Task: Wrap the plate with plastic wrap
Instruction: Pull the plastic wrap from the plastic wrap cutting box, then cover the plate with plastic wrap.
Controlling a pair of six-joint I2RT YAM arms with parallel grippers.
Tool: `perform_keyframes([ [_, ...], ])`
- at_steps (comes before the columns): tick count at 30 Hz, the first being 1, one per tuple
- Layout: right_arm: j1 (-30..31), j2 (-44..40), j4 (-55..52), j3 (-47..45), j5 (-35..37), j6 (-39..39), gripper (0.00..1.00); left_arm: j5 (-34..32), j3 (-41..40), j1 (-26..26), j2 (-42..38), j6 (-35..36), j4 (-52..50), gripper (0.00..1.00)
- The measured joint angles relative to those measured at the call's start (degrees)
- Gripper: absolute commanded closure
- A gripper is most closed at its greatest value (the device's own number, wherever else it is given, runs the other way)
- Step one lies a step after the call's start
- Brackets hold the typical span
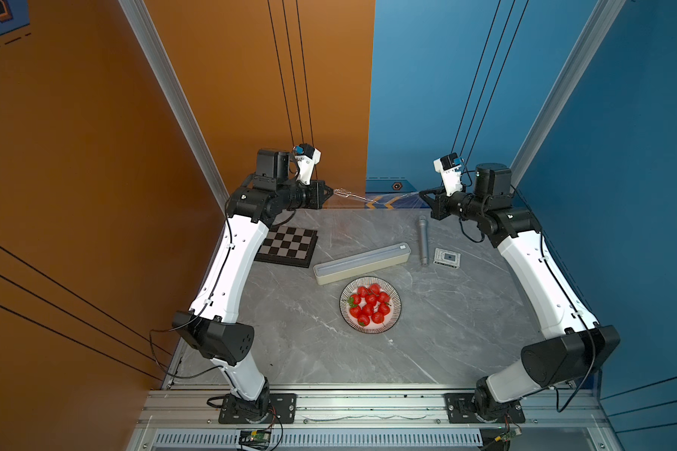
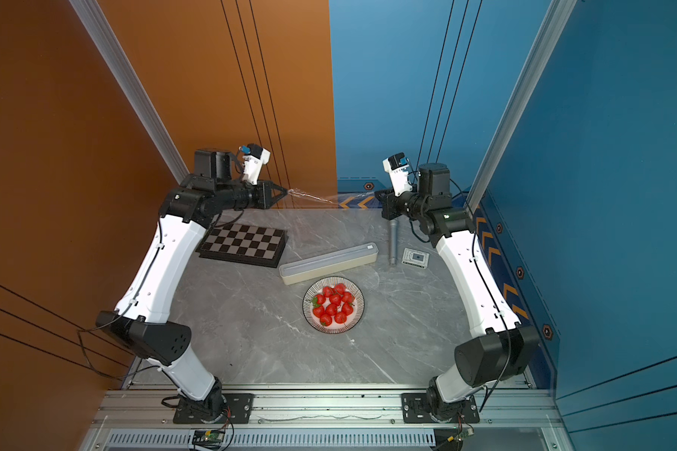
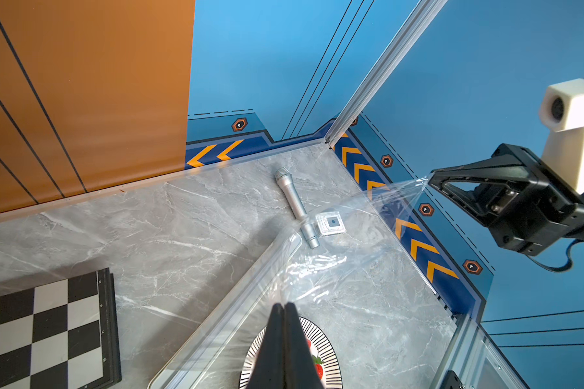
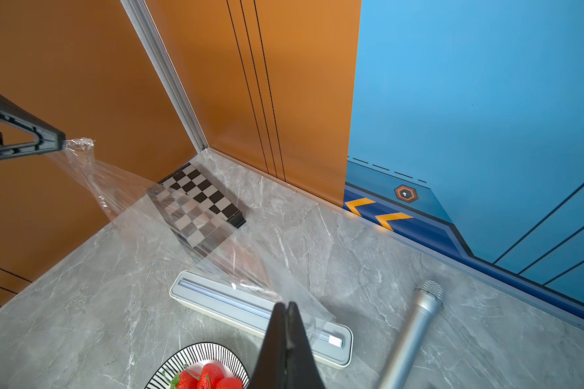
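The plate (image 1: 396, 304) is round and white with a black-striped rim. It stands mid-table and holds red strawberries (image 1: 370, 304). Just behind it lies the long cream box (image 1: 362, 263) with a grey lid. A sheet of plastic wrap (image 1: 368, 197) hangs stretched in the air over the back of the table. My left gripper (image 1: 332, 191) is shut on one end of it and my right gripper (image 1: 420, 193) on the other. In the left wrist view the film (image 3: 351, 235) spreads from my left gripper (image 3: 284, 305) to the right gripper (image 3: 430, 176). The right wrist view shows the film (image 4: 182, 215) between my right gripper (image 4: 286, 304) and the left gripper (image 4: 61, 144).
A black-and-grey chessboard (image 1: 288, 246) lies at the back left under the left arm. A slim grey rod (image 1: 423, 242) and a small square card (image 1: 447, 257) lie at the back right. Orange and blue walls close off the back and sides.
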Motion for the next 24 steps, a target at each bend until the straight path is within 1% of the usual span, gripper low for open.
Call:
perform_keyframes([
  [2, 0.0, -0.7, 0.4, -1.0, 0.0, 0.0, 1.00, 0.2, -2.3, -0.3, -1.3, 0.1, 0.5, 1.00],
  [5, 0.0, -3.4, 0.7, -5.0, 0.0, 0.0, 1.00, 0.1, -7.7, -1.1, -4.8, 0.3, 1.0, 1.00],
  [13, 0.2, -14.0, 0.8, -19.7, 0.0, 0.7, 1.00, -0.7, -26.3, -6.5, -18.8, 0.8, 1.1, 1.00],
  [15, 0.7, -16.1, 0.8, -23.2, 0.0, 1.3, 1.00, -1.2, -30.0, -8.2, -21.2, 0.6, 1.0, 1.00],
  [19, 2.4, -20.2, 0.8, -31.1, 0.5, 2.8, 1.00, -2.3, -37.7, -12.0, -24.6, -0.5, 1.4, 1.00],
  [24, 3.5, -25.7, 0.8, -40.4, 1.5, 5.4, 1.00, -4.0, -47.1, -15.2, -28.0, -3.1, 1.7, 1.00],
])
